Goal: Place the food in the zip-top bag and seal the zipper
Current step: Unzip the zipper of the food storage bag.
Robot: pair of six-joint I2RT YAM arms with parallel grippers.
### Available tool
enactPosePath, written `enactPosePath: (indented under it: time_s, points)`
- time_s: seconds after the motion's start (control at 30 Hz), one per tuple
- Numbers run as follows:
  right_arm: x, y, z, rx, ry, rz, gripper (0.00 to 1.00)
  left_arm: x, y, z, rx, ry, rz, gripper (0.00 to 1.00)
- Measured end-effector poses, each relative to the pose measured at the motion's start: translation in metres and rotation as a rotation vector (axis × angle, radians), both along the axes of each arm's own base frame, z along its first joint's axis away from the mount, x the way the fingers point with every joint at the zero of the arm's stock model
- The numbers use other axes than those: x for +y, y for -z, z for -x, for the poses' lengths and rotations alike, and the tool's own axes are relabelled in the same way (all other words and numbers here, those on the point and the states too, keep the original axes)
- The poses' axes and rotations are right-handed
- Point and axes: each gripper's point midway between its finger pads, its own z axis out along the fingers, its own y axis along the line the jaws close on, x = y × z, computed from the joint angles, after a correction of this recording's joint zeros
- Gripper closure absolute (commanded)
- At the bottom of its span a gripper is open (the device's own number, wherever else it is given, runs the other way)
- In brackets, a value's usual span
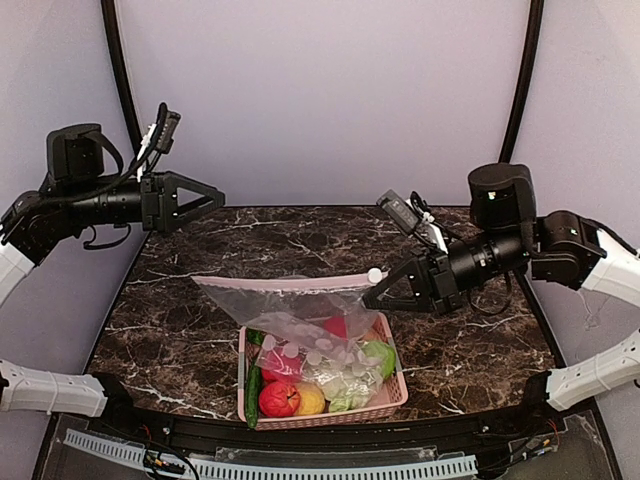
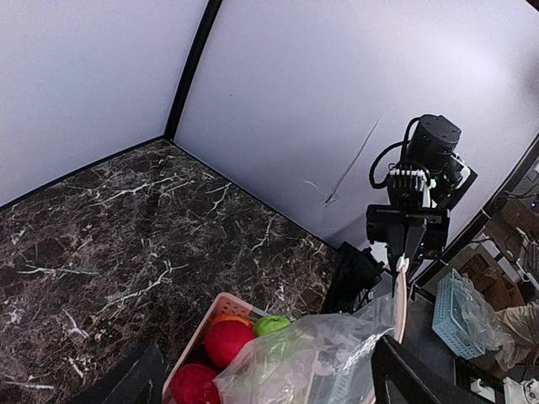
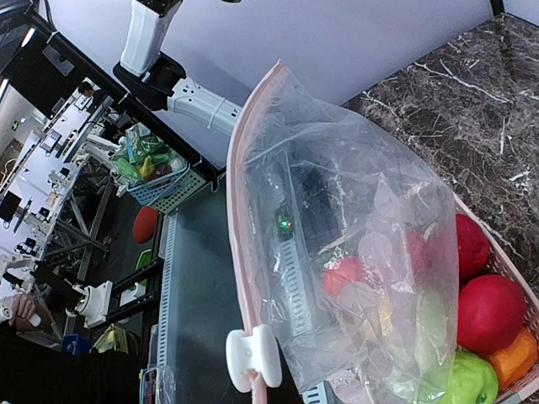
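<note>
The clear zip-top bag [image 1: 285, 308] hangs in the air over a pink basket [image 1: 320, 420], its pink zipper [image 1: 290, 284] stretched level along the top. My right gripper [image 1: 372, 290] is shut on the bag's right end by the white slider [image 1: 375, 274]; in the right wrist view the slider [image 3: 253, 358] and zipper [image 3: 239, 202] fill the near edge and the fingers are hidden. The food lies in the basket: a red ball [image 1: 279, 399], a yellow one [image 1: 311, 400], a cucumber [image 1: 253, 385], cabbage [image 1: 345, 388]. My left gripper [image 1: 215, 198] stands open, high at the left, apart from the bag.
The dark marble table [image 1: 170, 330] is walled by pale panels behind and at both sides. The basket sits near the front edge at the middle. In the left wrist view the bag [image 2: 320, 358] drapes over red [image 2: 227, 341] and green [image 2: 271, 325] balls.
</note>
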Motion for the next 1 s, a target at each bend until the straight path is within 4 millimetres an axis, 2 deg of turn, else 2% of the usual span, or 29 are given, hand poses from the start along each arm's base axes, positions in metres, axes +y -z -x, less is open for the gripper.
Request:
enactPosePath:
  time_s: [0.23,0.57,0.63,0.67,0.8,1.0]
  points:
    - [0.019,0.022,0.0,0.023,-0.018,0.058,1.0,-0.035,-0.007,0.027,-0.008,0.147,0.041,0.16]
    - [0.038,0.04,-0.002,0.029,-0.023,0.095,1.0,-0.104,0.024,0.056,0.037,0.32,-0.02,0.16]
    - [0.04,0.042,-0.001,0.029,-0.023,0.099,1.0,-0.117,0.03,0.063,0.04,0.357,-0.035,0.22]
    - [0.041,0.042,-0.001,0.028,-0.022,0.098,1.0,-0.123,0.033,0.067,0.039,0.374,-0.042,0.29]
    - [0.043,0.039,-0.001,0.024,-0.019,0.084,1.0,-0.138,0.045,0.078,0.047,0.422,-0.068,0.44]
    - [0.044,0.036,-0.003,0.017,-0.008,0.071,1.0,-0.144,0.051,0.083,0.05,0.439,-0.056,0.47]
